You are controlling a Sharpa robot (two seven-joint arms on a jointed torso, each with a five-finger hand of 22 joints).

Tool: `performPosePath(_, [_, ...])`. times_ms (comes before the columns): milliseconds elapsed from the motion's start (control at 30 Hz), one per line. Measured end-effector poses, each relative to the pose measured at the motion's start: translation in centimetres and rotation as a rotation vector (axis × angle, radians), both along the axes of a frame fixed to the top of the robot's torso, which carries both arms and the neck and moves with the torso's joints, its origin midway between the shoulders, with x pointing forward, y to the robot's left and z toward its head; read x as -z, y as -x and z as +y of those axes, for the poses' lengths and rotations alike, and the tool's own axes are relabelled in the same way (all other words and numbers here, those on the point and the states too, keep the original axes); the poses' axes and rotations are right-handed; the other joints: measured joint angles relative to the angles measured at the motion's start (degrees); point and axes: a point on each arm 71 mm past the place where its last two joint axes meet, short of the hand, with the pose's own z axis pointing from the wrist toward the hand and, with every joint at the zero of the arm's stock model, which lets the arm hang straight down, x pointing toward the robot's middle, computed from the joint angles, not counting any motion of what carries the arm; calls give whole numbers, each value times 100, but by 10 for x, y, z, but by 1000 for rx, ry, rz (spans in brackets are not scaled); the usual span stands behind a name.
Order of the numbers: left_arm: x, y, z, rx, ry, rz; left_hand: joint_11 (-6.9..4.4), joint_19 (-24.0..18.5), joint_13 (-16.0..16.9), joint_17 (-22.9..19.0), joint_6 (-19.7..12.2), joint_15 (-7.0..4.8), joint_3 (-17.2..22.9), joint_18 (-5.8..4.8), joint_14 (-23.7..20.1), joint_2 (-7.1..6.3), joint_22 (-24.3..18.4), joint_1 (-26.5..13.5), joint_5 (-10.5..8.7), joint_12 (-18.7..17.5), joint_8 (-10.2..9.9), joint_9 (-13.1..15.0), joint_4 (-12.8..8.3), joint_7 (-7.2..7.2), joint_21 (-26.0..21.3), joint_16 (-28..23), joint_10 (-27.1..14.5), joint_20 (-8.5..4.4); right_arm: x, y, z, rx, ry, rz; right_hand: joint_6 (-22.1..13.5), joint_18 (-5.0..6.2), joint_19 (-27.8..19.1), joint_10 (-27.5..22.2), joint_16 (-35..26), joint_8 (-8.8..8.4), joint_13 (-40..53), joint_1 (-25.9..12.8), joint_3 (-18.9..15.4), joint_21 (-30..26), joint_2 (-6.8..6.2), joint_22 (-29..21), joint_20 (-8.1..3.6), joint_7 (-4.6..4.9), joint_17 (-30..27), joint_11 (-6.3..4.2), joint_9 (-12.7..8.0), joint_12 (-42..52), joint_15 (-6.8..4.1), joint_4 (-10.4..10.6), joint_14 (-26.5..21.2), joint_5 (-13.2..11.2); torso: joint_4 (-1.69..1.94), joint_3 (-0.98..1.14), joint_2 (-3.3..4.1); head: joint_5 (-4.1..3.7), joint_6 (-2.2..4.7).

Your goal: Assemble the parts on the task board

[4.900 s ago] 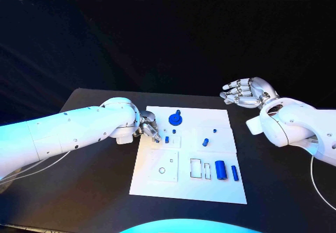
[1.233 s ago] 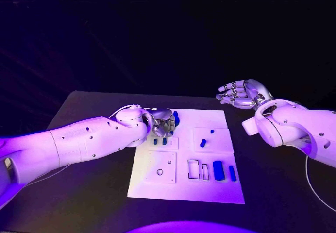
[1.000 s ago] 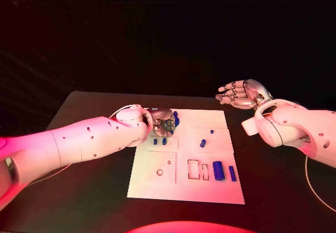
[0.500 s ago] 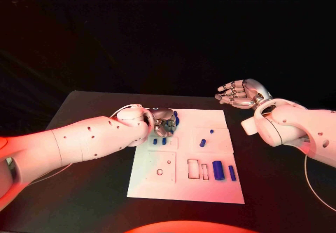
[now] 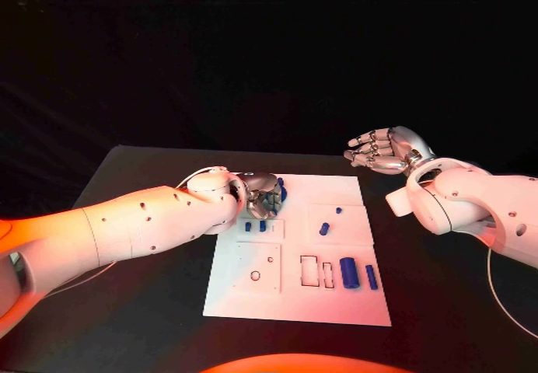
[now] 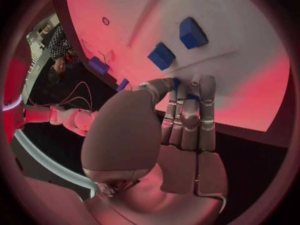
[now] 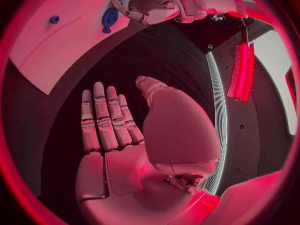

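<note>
One blue part under left robot hand fingertips, touching.

no text, label, brand, number or sign can be read on the task board, the parts or the arms.

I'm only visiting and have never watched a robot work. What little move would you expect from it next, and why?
Probably the left robot hand closes on the small blue part just in front of the round one. Its fingers are bunched right at that piece, though whether they grip it yet I cannot tell. The right robot hand hangs open, off the board.
</note>
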Motion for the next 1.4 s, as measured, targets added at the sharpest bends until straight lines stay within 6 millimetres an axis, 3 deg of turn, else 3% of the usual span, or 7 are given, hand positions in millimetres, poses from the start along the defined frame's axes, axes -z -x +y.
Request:
performPosePath(67, [0,0,0,-1,4,-1,-42,229,0,374,152,-50,73,-1,294,36,364,-26,-20,-23,10,25,-86,-50,307,159,184,-40,0,0,0,0,0,0,0,0,0,0,0,0,0,0,0,0,0,-2,0,0,-3,0,-3,0,0,0,0,0,-1,-1,0,1,4])
performPosePath(133, [0,1,0,-4,8,-3,-78,297,0,474,209,-69,112,-1,388,49,479,-43,-26,-46,18,26,-139,-68,405,197,246,-55,0,0,0,-1,0,0,0,0,0,0,0,0,0,0,0,0,0,-2,0,0,-6,0,-3,0,0,0,0,0,-1,1,-1,1,9])
performPosePath(333, [0,1,5,-18,26,-11,-69,317,5,528,211,-69,149,-6,432,87,561,-82,-51,-112,18,27,-180,-67,469,196,278,-76,0,0,0,-1,0,0,0,0,0,0,0,0,0,0,0,0,0,-1,0,0,-6,0,-3,0,0,0,0,0,-1,2,-5,-3,16])
performPosePath(433, [-2,2,8,-26,43,-17,-78,345,5,585,230,-79,164,-95,459,92,615,-119,-22,-145,18,27,-197,-48,506,229,308,-64,0,0,0,0,0,0,0,0,0,0,0,0,0,0,0,0,0,-12,0,0,-15,0,-3,0,0,0,0,0,-1,1,-5,-4,24])
performPosePath(833, [-22,10,28,-49,138,-32,-66,385,14,629,239,-58,183,-95,520,2,660,-286,-16,-262,-63,30,-228,-39,542,229,340,-64,0,0,-2,3,1,1,0,0,0,0,0,0,1,0,0,0,0,-12,0,0,-14,0,-2,0,0,0,0,0,7,-4,-9,-9,38])
performPosePath(967, [-27,12,39,-65,152,-24,-66,385,2,637,248,-58,190,-95,520,-17,667,-325,-15,-293,-68,147,-235,-48,542,229,340,-64,0,0,-2,4,1,1,0,0,0,0,0,0,1,0,0,0,0,-12,0,0,-14,0,-2,0,0,0,0,0,13,-1,-13,-14,23])
performPosePath(1400, [-23,12,55,-89,133,46,-68,385,3,612,270,-58,164,-95,519,-56,660,-407,-16,-333,-105,222,-209,-67,542,229,378,-64,1,0,-2,5,1,3,0,0,0,0,-34,0,1,0,0,0,-1,-28,0,0,-23,0,-2,0,0,0,0,0,2,1,-9,3,25])
